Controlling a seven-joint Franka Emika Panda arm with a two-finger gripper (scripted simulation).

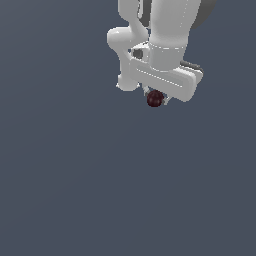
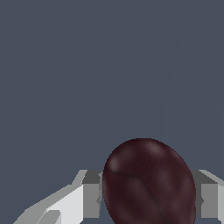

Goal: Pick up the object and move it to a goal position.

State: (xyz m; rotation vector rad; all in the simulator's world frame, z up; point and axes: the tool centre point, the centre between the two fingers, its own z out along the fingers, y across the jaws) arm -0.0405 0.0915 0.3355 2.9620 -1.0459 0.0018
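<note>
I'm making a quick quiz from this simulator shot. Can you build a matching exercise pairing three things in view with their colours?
Things:
1. ball
2. gripper
3. background surface

Colours:
A. plain slate grey-blue
B. dark maroon red
C. white with grey fingers

Pairs: 1-B, 2-C, 3-A. In the wrist view the ball sits between the two fingers.

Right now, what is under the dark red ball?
Nothing visible: the ball sits between the gripper's fingers, with only plain grey background below it. In the wrist view the fingers show on either side of the ball.
</note>
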